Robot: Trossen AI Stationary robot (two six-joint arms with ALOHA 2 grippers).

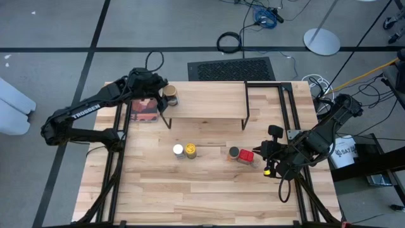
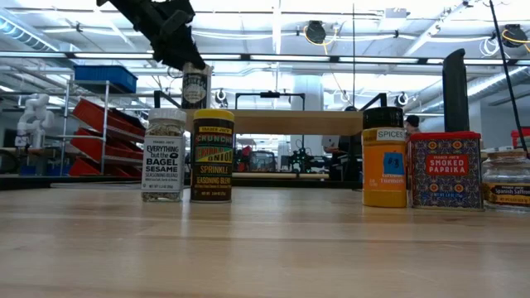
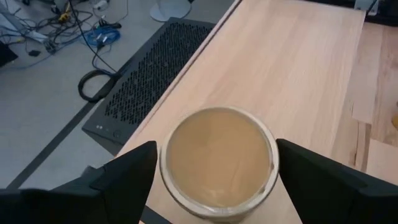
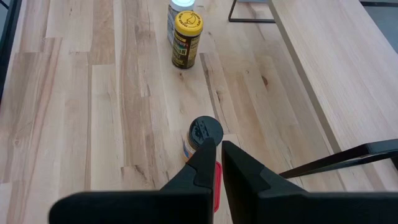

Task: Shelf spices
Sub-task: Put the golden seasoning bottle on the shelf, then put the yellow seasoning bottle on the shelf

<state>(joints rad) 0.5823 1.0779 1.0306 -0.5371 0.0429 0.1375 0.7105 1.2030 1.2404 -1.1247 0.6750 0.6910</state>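
Tan jar (image 3: pixel 217 163) upright on shelf (image 3: pixel 292 74) at its left end, directly between spread fingers (image 3: pixel 127 171) of left gripper (image 1: pixel 163 95); released, not gripped. Right gripper (image 4: pixel 216 163) clenched, empty, nearer the five spices on table (image 1: pixel 202 183).

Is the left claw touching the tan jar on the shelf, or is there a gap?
Apart. In the left wrist view the left claw is open around the tan jar, with a sliver of shelf visible between the left finger and the jar.
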